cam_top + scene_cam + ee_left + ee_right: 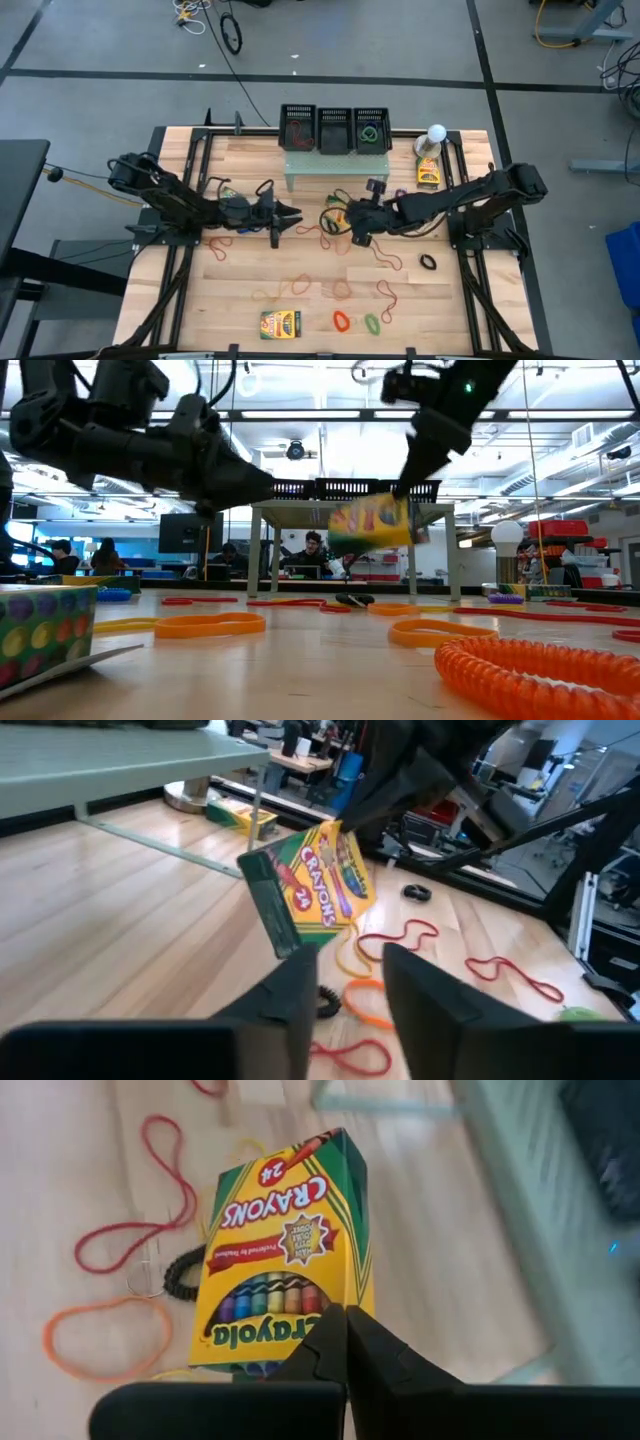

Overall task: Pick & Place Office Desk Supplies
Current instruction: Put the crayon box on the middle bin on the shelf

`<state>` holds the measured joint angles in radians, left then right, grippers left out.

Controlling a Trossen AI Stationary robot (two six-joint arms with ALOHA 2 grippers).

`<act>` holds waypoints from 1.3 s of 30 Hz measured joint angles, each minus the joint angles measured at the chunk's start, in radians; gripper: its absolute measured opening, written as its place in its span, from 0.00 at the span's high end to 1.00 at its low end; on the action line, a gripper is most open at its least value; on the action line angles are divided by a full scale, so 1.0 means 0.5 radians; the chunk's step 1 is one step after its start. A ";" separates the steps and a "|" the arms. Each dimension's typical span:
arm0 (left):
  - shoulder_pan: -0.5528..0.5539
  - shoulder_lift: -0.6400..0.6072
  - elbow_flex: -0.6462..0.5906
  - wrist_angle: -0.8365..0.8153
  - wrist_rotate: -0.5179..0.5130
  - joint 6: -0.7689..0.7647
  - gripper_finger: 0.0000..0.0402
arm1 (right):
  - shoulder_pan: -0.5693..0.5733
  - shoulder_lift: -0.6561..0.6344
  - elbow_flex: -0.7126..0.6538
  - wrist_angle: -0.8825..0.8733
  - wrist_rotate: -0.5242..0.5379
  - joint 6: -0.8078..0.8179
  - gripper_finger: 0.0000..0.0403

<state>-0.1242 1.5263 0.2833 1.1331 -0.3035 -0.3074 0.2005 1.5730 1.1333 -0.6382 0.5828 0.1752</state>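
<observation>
A yellow-and-green crayon box hangs in the air at mid-table, in front of the pale green stand, held by my right gripper. The box also shows in the left wrist view and in the high view. My left gripper is open, just left of the box and pointing at it, touching nothing. Rubber-band loops in red, orange and other colours lie flat on the wood. A second crayon box lies flat near the near edge. My right gripper pinches the crayon box between its two fingers at the end printed "Crayola". The fingers come down on it slanting from above and from the table's right. The box is lifted clear of the table and hangs tilted below the fingers.
Three black bins stand on the pale green stand at the far edge. The white ball-topped object and a third crayon box are at the far right. A black band and a coiled orange band lie nearby.
</observation>
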 joint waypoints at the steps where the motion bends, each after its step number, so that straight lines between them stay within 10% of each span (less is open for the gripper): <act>1: 0.000 0.023 0.017 0.008 0.000 0.006 0.63 | 0.012 -0.001 0.021 0.009 0.019 -0.084 1.00; 13: 0.098 0.600 0.024 0.878 0.132 -0.154 0.40 | 0.216 -0.001 0.103 0.390 0.281 -0.613 1.00; 32: 0.061 0.672 0.194 0.876 0.408 -0.085 0.40 | 0.269 -0.003 0.103 0.488 0.337 -0.634 1.00; 39: 0.065 0.669 0.147 0.871 0.492 0.024 0.48 | 0.150 -0.003 0.063 0.425 -0.099 0.525 0.98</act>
<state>-0.0917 1.8610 0.3566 1.5687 -0.0577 -0.2952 0.2757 1.5715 1.1648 -0.4258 0.5333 0.4378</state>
